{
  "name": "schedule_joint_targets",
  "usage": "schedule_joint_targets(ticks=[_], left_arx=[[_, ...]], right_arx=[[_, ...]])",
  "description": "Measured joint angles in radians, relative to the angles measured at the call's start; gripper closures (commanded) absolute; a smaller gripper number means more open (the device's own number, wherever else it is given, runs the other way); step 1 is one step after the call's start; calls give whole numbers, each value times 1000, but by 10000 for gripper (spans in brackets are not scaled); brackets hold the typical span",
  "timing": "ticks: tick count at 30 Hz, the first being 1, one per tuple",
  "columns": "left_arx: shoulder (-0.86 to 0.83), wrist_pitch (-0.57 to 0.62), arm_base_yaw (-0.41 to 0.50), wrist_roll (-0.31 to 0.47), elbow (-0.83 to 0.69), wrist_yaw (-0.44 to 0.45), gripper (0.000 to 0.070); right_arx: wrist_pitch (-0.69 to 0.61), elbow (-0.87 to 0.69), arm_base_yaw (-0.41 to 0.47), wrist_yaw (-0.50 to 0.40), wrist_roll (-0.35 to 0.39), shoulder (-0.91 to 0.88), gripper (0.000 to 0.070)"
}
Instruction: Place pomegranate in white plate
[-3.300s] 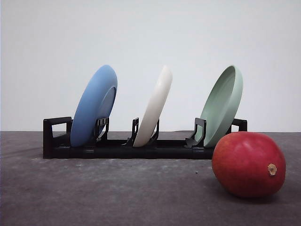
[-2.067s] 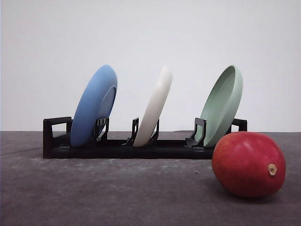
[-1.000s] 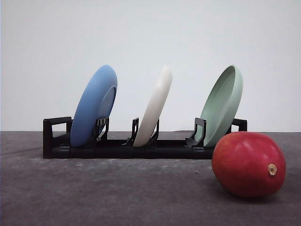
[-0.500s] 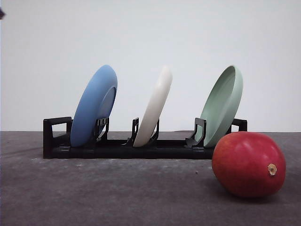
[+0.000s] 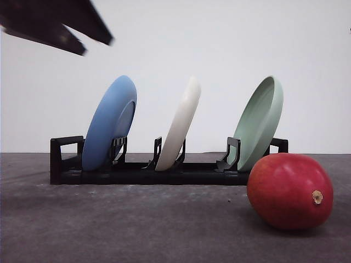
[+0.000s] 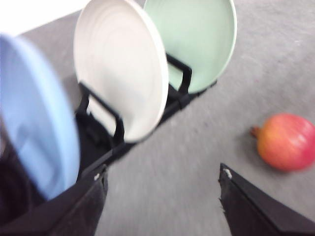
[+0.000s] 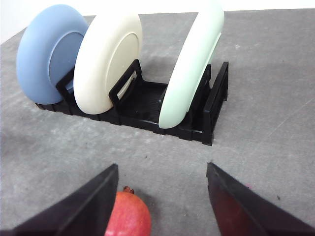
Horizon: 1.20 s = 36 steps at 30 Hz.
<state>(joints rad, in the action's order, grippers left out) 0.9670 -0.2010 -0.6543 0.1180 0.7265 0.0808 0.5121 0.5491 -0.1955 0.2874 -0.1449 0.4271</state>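
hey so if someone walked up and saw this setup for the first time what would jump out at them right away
Probably the glossy red pomegranate, lying on the dark table in front of the rack's right end. Behind it, a black rack holds three plates on edge: blue plate on the left, white plate in the middle, pale green plate on the right. The left gripper, fingers apart, hangs high above the blue plate.

We can't find any readable text here, no labels, brands or numbers. The three plates, the black slotted plastic rack [image 5: 164, 172] and the glossy red pomegranate [image 5: 289, 190] all look blank to us.
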Motion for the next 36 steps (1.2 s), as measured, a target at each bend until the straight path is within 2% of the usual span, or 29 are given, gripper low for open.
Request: schedule_joint_targets(ticks=[9, 12, 17, 26, 30, 36], left_arx=[[247, 381, -94, 1, 0, -134, 277], [322, 467, -112, -3, 12, -164, 277], [459, 473, -118, -30, 92, -213, 277], [650, 470, -120, -73, 239, -250, 278], [711, 465, -120, -81, 280, -286, 278], [764, 465, -120, -82, 313, -293, 278]], right_arx=[[0, 0, 0, 0, 0, 0, 340], [0, 0, 0, 0, 0, 0, 340], [0, 0, 0, 0, 0, 0, 340], [0, 0, 0, -2, 10, 0, 340], [0, 0, 0, -2, 11, 0, 340], [0, 0, 0, -2, 11, 0, 340]])
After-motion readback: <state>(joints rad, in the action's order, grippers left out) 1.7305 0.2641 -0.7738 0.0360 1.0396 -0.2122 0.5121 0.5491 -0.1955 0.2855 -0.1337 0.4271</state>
